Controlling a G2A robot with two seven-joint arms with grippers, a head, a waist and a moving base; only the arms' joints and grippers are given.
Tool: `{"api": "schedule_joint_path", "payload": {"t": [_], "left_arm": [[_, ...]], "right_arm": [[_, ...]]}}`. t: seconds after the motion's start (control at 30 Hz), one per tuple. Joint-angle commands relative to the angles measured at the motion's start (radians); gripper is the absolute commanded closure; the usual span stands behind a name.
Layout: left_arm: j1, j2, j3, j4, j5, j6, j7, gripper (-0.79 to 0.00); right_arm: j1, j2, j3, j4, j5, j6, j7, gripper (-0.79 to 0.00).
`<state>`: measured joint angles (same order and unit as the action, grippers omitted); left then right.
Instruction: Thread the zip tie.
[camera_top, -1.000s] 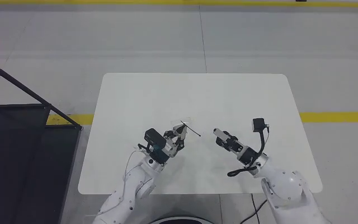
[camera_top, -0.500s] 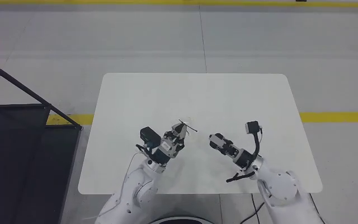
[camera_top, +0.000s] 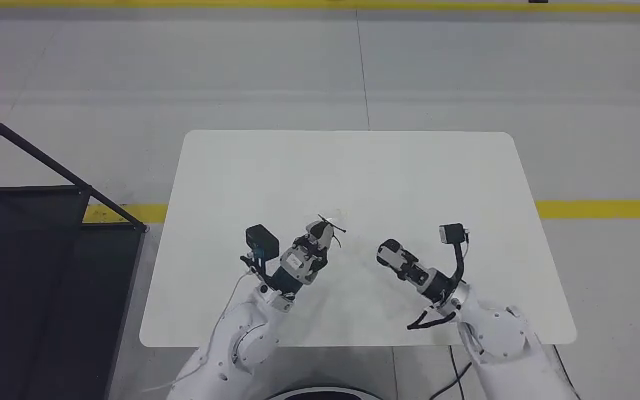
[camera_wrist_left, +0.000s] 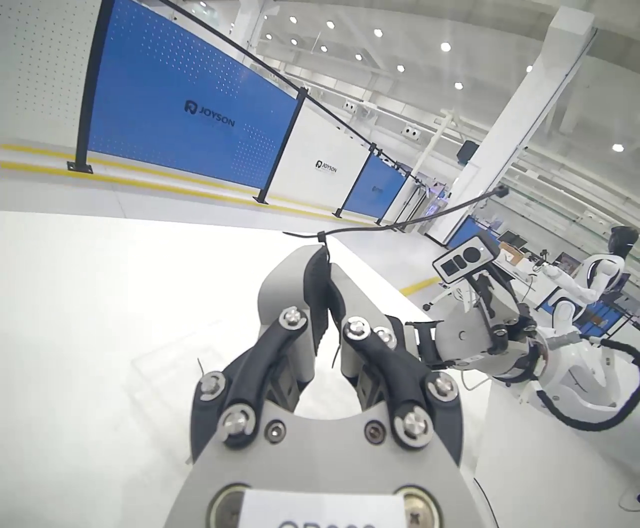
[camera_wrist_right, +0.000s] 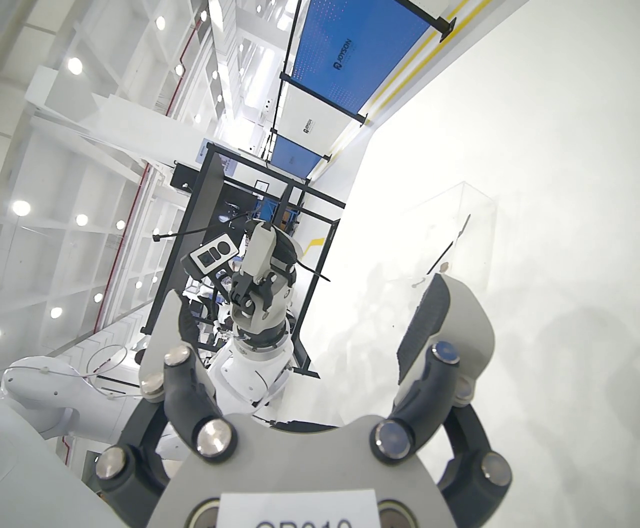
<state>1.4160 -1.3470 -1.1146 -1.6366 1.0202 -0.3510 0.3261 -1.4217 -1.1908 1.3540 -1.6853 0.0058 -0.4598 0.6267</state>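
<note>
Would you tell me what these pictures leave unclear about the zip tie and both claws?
- Top view: the zip tie is too small to show whether it is threaded.
- Left wrist view: the left claw hides the stretch of zip tie it grips.
- Right wrist view: dark slivers at the clear box are too small to identify.

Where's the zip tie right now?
In the top view, the zip tie is pinched in the left gripper above the table, beside the open right gripper.
</note>
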Motion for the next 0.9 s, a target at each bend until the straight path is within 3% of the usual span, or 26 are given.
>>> {"api": "schedule_joint_path", "payload": {"t": [0.0, 0.23, 0.3, 0.4, 0.87], "left_arm": [[0.003, -0.001, 0.004, -0.005, -0.009, 0.003, -0.007, 0.000], [0.008, -0.005, 0.016, -0.003, -0.080, -0.022, -0.021, 0.000], [0.005, -0.006, 0.015, 0.001, -0.121, -0.040, -0.034, 0.000], [-0.002, -0.006, 0.008, 0.006, -0.147, -0.045, -0.046, 0.000], [-0.023, -0.014, 0.030, 0.046, -0.142, -0.044, -0.027, 0.000]], "right_arm": [[0.009, -0.002, -0.028, 0.013, 0.021, -0.023, 0.027, -0.785], [0.086, -0.008, -0.081, 0.139, 0.157, -0.112, 0.105, -0.785], [0.103, -0.009, -0.095, 0.174, 0.202, -0.138, 0.133, -0.720], [0.126, -0.011, -0.112, 0.211, 0.239, -0.150, 0.164, -0.548], [0.221, -0.030, -0.211, 0.320, 0.251, -0.157, 0.155, -0.397]]}}
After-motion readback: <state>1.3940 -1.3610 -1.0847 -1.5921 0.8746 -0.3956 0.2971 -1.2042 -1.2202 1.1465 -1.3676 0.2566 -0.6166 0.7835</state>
